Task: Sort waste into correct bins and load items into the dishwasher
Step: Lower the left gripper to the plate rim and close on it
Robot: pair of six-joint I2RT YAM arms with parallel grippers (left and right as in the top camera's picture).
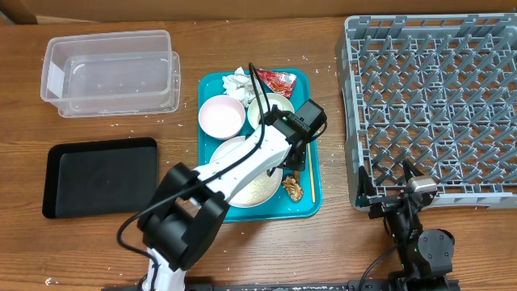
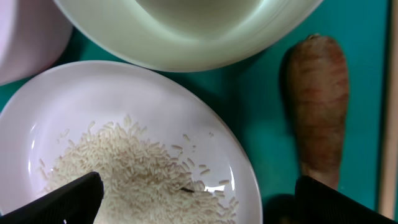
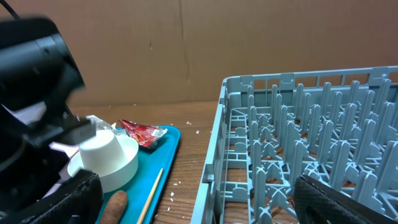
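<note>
On the teal tray, my left gripper [image 1: 289,153] hangs open low over the plate's right rim. Close under it lies the large white plate [image 2: 143,124] strewn with rice grains [image 2: 124,165]. One of its fingers [image 2: 68,202] is over the rice and the other is by the brown carrot; nothing is between them. A white bowl [image 2: 186,31] lies just beyond. That bowl [image 3: 115,165] holds an upturned cup [image 3: 99,149]. The wooden stick [image 3: 149,193], red wrapper [image 1: 279,81], napkin [image 1: 237,81] and second bowl [image 1: 221,115] also lie on the tray. My right gripper [image 1: 388,179] is open at the grey dish rack's [image 1: 436,105] front left corner.
A clear tub [image 1: 109,71] stands at the back left, with a flat black tray [image 1: 101,174] in front of it. A small brown crumbly bit [image 1: 292,191] sits on the teal tray [image 1: 313,202] near its front right corner. Stray rice grains dot the wooden table.
</note>
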